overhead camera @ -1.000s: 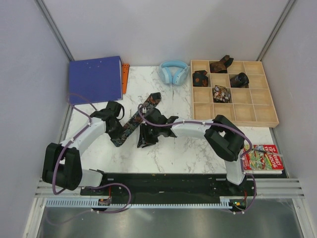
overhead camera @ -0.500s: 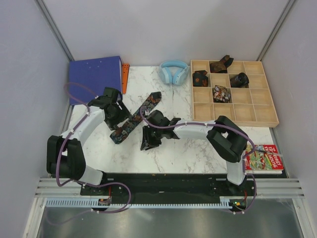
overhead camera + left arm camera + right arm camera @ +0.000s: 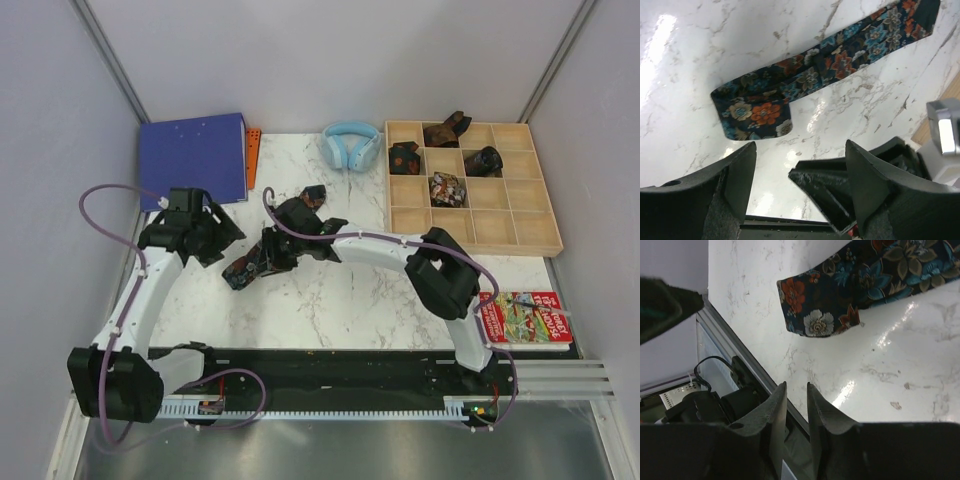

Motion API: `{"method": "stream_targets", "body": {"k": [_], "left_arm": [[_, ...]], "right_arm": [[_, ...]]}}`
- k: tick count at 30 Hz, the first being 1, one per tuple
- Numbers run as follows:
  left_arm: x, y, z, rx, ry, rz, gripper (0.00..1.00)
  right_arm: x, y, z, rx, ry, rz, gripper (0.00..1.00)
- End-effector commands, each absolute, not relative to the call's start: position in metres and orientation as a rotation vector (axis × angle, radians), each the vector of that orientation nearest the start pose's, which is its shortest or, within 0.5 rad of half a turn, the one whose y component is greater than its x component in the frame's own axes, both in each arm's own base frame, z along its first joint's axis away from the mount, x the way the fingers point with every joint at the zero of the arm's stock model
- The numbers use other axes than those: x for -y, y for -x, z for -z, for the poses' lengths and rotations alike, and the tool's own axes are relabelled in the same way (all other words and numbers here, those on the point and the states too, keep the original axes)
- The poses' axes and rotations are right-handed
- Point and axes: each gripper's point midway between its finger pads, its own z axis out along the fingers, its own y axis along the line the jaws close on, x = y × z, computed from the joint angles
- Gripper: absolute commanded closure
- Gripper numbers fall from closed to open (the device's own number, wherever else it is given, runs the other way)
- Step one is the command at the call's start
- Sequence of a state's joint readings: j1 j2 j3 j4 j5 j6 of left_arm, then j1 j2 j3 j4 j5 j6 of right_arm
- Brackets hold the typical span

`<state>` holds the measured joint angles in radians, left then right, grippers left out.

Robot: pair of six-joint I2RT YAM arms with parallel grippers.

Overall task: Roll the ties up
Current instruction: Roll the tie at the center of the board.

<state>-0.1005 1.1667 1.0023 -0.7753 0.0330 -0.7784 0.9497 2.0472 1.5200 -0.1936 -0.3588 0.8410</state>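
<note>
A dark floral tie (image 3: 240,273) lies flat on the marble, running diagonally up to its far tip (image 3: 313,195). In the left wrist view its folded near end (image 3: 752,112) rests ahead of my left gripper (image 3: 800,150), which is open, empty and clear of the fabric, left of the tie (image 3: 222,240). My right gripper (image 3: 264,258) hovers over the tie's lower half. Its fingers (image 3: 796,385) stand a narrow gap apart with nothing between them, just short of the tie's end (image 3: 815,315). Four rolled ties (image 3: 447,189) (image 3: 404,156) (image 3: 484,160) sit in box compartments.
The wooden compartment box (image 3: 475,248) stands at the back right, with light-blue headphones (image 3: 350,145) to its left. A blue binder (image 3: 193,158) lies at the back left and a colourful book (image 3: 530,318) near the right arm's base.
My left gripper opened, let go of the tie and drew back to the left. My right gripper moved left over the tie's lower part and its jaws narrowed slightly.
</note>
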Motion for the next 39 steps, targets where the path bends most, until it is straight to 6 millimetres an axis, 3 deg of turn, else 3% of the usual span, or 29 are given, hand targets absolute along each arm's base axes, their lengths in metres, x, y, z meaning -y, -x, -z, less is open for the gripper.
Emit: {"method": "stream_targets", "body": {"k": [1,12,20,28,33,36,37,39], "left_arm": [[0.049,-0.259,-0.145,-2.45,0.798,0.359,0.24],[0.043,-0.225,-0.128,-2.459,0.804,0.363,0.27],[0.05,-0.222,-0.119,-2.449,0.849,0.423,0.29],[0.05,-0.223,-0.111,-2.408,0.902,0.438,0.3],[0.047,-0.224,-0.113,-2.378,0.913,0.424,0.3],[0.044,-0.226,-0.116,-2.36,0.913,0.409,0.3],[0.042,-0.226,-0.117,-2.355,0.916,0.397,0.3],[0.041,-0.227,-0.117,-2.352,0.914,0.387,0.3]], "right_arm": [[-0.505,-0.245,-0.096,-2.609,0.368,-1.244,0.7],[-0.527,-0.266,-0.075,-2.61,0.378,-1.259,0.72],[-0.528,-0.284,-0.062,-2.606,0.348,-1.262,0.75],[-0.53,-0.287,-0.05,-2.583,0.413,-1.313,0.75],[-0.526,-0.293,-0.066,-2.54,0.457,-1.359,0.73],[-0.522,-0.288,-0.089,-2.507,0.489,-1.401,0.71],[-0.521,-0.287,-0.107,-2.474,0.501,-1.426,0.71],[-0.516,-0.279,-0.115,-2.47,0.51,-1.452,0.7]]}}
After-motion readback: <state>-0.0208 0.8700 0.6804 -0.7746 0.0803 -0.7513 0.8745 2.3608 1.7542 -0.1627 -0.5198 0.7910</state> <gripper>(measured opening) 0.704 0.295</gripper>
